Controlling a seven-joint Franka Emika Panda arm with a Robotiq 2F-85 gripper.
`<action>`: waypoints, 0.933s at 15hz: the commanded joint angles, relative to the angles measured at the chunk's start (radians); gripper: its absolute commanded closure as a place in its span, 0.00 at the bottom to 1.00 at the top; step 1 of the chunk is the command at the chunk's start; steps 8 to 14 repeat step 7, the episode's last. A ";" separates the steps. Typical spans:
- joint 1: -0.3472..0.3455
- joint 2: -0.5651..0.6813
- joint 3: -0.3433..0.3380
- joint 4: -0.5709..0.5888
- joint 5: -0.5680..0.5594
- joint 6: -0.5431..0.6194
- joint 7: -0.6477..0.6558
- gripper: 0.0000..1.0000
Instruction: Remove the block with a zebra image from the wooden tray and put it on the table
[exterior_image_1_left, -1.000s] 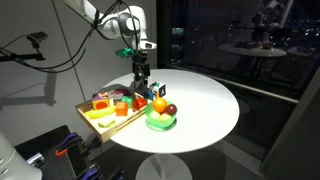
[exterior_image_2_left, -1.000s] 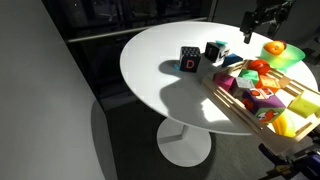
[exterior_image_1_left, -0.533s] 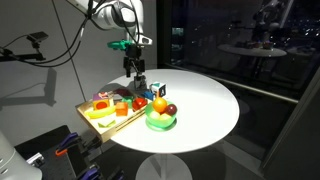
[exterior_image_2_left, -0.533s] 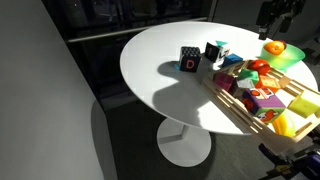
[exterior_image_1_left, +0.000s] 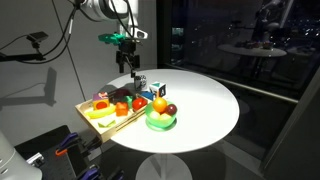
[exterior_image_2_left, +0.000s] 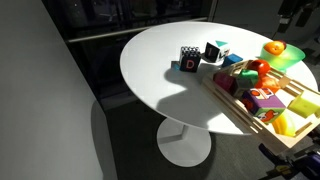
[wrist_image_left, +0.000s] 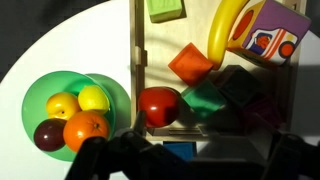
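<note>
The block with a zebra image (exterior_image_1_left: 158, 90) stands on the white table (exterior_image_1_left: 205, 105), just beyond the far end of the wooden tray (exterior_image_1_left: 100, 122). In the other exterior view it shows its white picture face (exterior_image_2_left: 215, 52), next to a dark letter block (exterior_image_2_left: 188, 63). My gripper (exterior_image_1_left: 127, 62) hangs open and empty well above the tray's far end, touching nothing. In the wrist view its dark fingers (wrist_image_left: 190, 148) frame a blue block top (wrist_image_left: 180, 152) just outside the tray rim (wrist_image_left: 135, 60).
A green bowl (exterior_image_1_left: 160, 120) with toy fruit stands beside the tray, and also shows in the wrist view (wrist_image_left: 30, 100). The tray holds several toy pieces, among them a red tomato (wrist_image_left: 158, 105) and a yellow banana (wrist_image_left: 222, 35). The table edge is close to the tray.
My gripper has risen higher above the table and drifted further away from the two blocks. The blocks, tray and bowl have not moved.
</note>
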 joint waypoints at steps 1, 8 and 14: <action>-0.016 -0.110 0.000 -0.087 0.020 0.043 -0.049 0.00; -0.018 -0.127 0.007 -0.094 0.002 0.044 -0.025 0.00; -0.018 -0.127 0.007 -0.094 0.002 0.044 -0.025 0.00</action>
